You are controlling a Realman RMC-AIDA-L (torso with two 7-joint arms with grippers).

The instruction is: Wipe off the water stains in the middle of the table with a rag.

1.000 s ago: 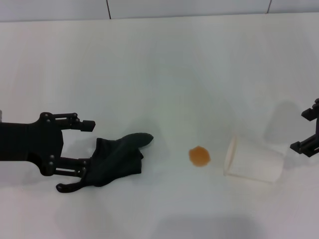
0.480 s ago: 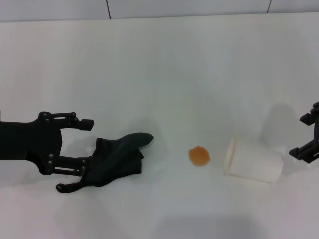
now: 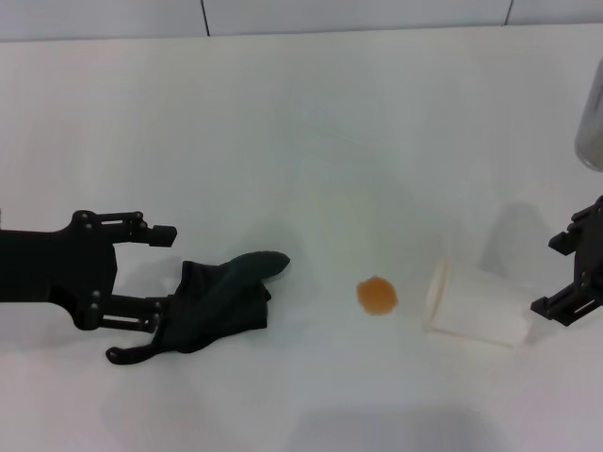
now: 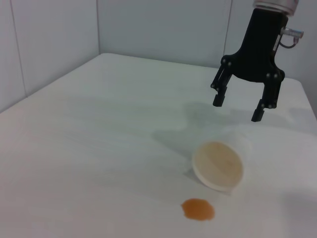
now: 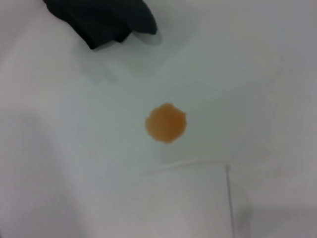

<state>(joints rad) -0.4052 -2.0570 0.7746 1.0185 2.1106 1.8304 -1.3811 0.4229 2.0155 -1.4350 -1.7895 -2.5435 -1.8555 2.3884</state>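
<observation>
The water stain (image 3: 377, 295) is a small round orange-brown spot on the white table (image 3: 301, 141); it also shows in the left wrist view (image 4: 198, 209) and the right wrist view (image 5: 166, 122). The rag (image 3: 221, 301) is a dark crumpled cloth lying left of the stain, its pointed tip toward it; the right wrist view shows its edge (image 5: 104, 17). My left gripper (image 3: 168, 282) is open at the rag's left end, its lower finger above the cloth. My right gripper (image 3: 548, 278) is open, hovering just beyond the cup's closed end (image 4: 237, 109).
A translucent whitish plastic cup (image 3: 476, 306) lies on its side right of the stain, mouth toward it (image 4: 220, 163). Dark seam lines run up the wall behind the table. A wall stands behind the table (image 4: 163, 29).
My right gripper has moved inward and lower, closer to the cup's closed end. The left gripper, rag, stain and cup have not moved.
</observation>
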